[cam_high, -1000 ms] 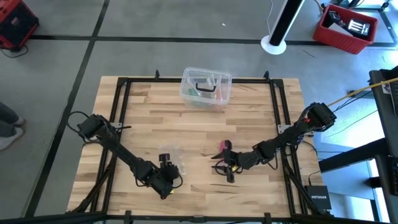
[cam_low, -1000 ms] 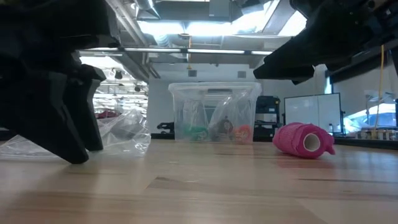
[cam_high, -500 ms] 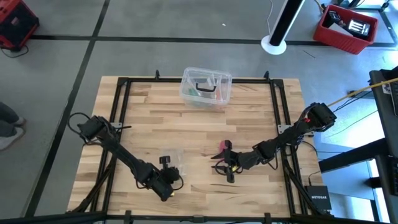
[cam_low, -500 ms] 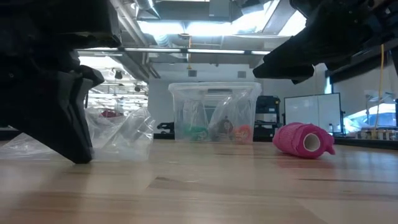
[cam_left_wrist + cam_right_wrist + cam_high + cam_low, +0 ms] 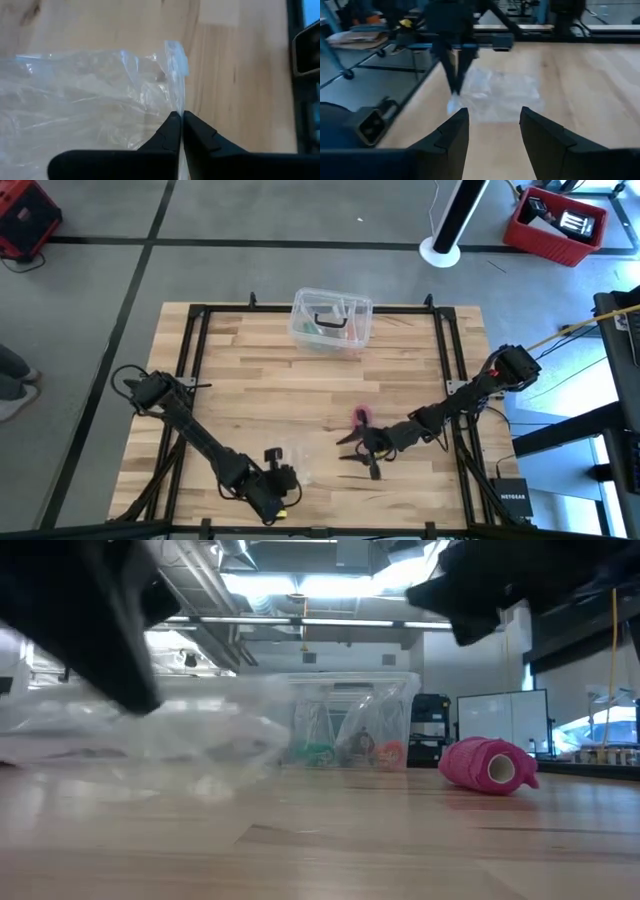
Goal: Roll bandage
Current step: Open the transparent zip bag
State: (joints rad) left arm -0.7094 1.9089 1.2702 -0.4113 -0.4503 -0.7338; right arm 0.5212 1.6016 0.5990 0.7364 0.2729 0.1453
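The left gripper (image 5: 283,483) is seen low at the near edge of the tabletop (image 5: 250,380), its fingers (image 5: 170,131) pressed together with a thin edge of the clear plastic wrapper (image 5: 85,95) pinched between the tips. In the low view the wrapper (image 5: 150,730) is spread wide and blurred across the left part of the scene, just above the wood. The bandage (image 5: 487,765) is found as a small pink roll lying on its side on the tabletop, its open end turned toward the low camera; from above it (image 5: 361,415) sits near the middle of the near half, untouched. The right gripper (image 5: 352,452) is held well above the tabletop, higher than the roll, with fingers (image 5: 451,135) spread partway and nothing between them; through that gap the wrapper (image 5: 500,95) and the left arm's dark fingers (image 5: 455,75) are seen farther along the wood. A clear plastic box (image 5: 332,320) with small items inside stands at the far edge, well apart from both arms
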